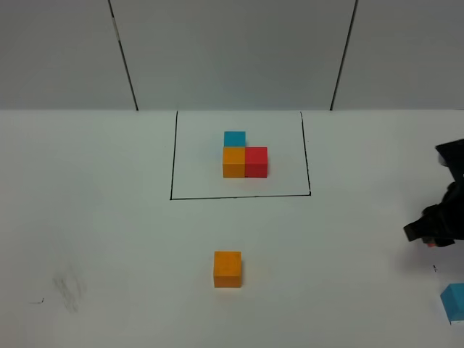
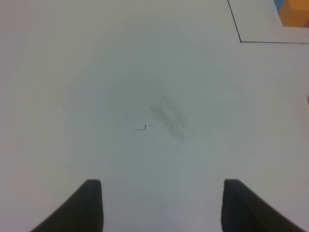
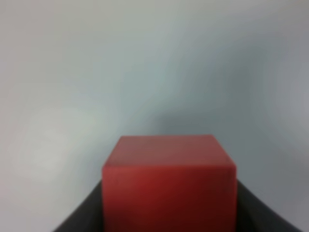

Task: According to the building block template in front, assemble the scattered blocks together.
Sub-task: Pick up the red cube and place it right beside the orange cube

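In the right wrist view, the red cube (image 3: 169,179) is shown clamped by the right gripper (image 3: 169,220), while the left gripper (image 2: 161,205) is held open and empty above the table (image 2: 72,96).

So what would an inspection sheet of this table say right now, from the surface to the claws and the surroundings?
Surface: white table, black-lined frame drawn on it.
Job's things: pattern trio of blue, orange and red cubes inside the frame; loose orange cube in front; loose blue cube at the right edge.
Clutter: faint grey smudge.
Claws: left claw open, empty; right claw shut on red cube.
Cables: nothing seen.
Surroundings: grey wall panels.
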